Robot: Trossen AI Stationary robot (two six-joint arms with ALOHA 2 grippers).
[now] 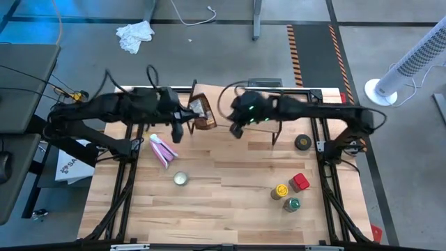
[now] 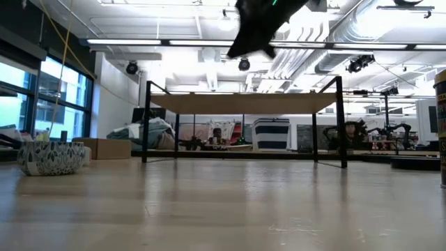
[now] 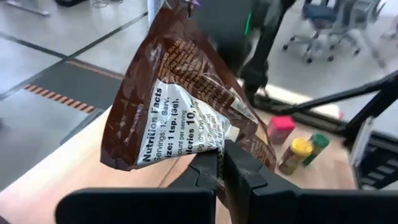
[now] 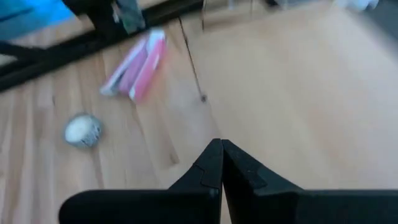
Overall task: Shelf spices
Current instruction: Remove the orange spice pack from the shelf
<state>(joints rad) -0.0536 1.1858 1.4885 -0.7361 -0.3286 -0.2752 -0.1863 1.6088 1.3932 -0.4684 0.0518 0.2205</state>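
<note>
My left gripper (image 1: 187, 120) is shut on the flat brown printed packet (image 3: 180, 93), held in the air over the left end of the shelf (image 2: 244, 103) at the table's far side. My right gripper (image 4: 221, 155) hangs shut and empty above the shelf's middle (image 1: 238, 127), just right of the packet (image 1: 201, 113). The red boxy container (image 1: 300, 182), the yellow-lidded jar (image 1: 281, 190) and the green-lidded jar (image 1: 292, 204) stand together on their bases on the tabletop at the near right. My left gripper pinches the packet's sealed edge near a corner (image 3: 211, 142) between its two fingers (image 3: 205, 171). The fingers come from the table's left, slanting a little downward. The packet juts out beyond the fingertips, tilted and lifted clear of shelf and table.
A pink packet (image 1: 162, 150) and a pale round tin (image 1: 180, 178) lie on the tabletop at the near left. A dark round object (image 1: 302, 142) sits by the shelf's right legs. The shelf's thin black legs (image 2: 148, 122) stand at the far side; bare tabletop (image 1: 230, 202) lies in front.
</note>
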